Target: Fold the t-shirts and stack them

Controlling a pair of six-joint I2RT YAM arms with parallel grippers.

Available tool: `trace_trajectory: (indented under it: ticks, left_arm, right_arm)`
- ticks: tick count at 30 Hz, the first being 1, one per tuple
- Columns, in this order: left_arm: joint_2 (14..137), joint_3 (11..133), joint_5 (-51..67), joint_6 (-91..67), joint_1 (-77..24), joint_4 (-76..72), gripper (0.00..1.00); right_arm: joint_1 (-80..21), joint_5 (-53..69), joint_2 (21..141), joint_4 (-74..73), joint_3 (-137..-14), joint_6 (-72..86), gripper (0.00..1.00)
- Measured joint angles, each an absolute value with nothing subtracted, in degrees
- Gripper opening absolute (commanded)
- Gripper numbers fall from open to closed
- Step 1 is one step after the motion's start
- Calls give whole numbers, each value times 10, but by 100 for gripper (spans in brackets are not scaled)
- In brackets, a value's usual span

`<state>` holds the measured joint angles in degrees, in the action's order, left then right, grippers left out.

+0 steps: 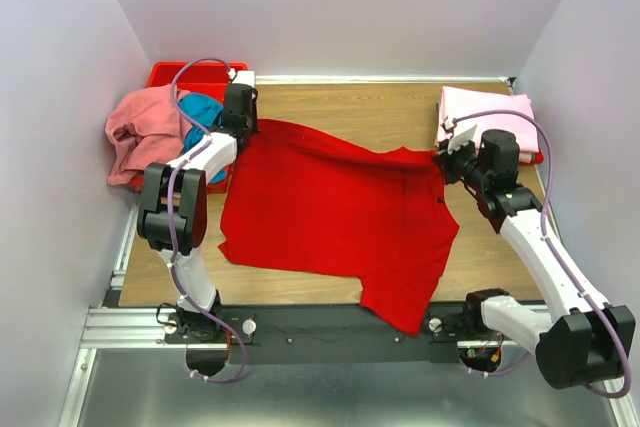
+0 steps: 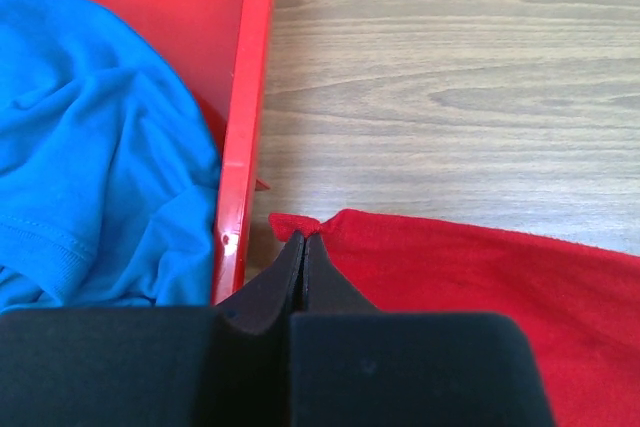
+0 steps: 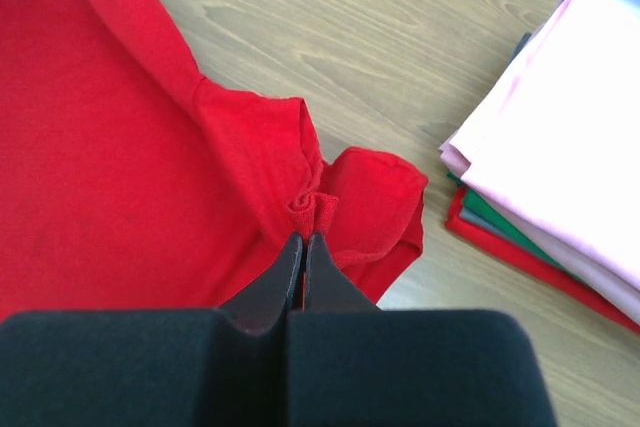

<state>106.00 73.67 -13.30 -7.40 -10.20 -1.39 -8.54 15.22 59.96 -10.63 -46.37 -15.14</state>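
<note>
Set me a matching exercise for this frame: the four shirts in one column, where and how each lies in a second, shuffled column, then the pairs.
Shirts
1. red t-shirt
2. blue t-shirt
3. light pink t-shirt
4. salmon pink t-shirt

Place and state
a. folded, on top of the pile at the far right of the table
b. crumpled inside the red bin
c. spread on the table, pinched at its far edge by the left gripper and the right gripper, jaws shut
d. crumpled, hanging over the bin's left side

Pairs: 1-c, 2-b, 3-a, 4-d
</note>
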Motion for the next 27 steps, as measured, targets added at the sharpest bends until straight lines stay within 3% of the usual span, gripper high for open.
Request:
trace_trajectory:
  ticks: [16, 27]
  left_arm:
    - [1060, 717, -136, -65, -102, -26, 0]
    - [1061, 683, -149, -56, -102, -35, 0]
  right_arm:
    - [-85, 249, 587, -145, -456, -177, 0]
    - [-85, 244, 576, -164, -444, -189, 0]
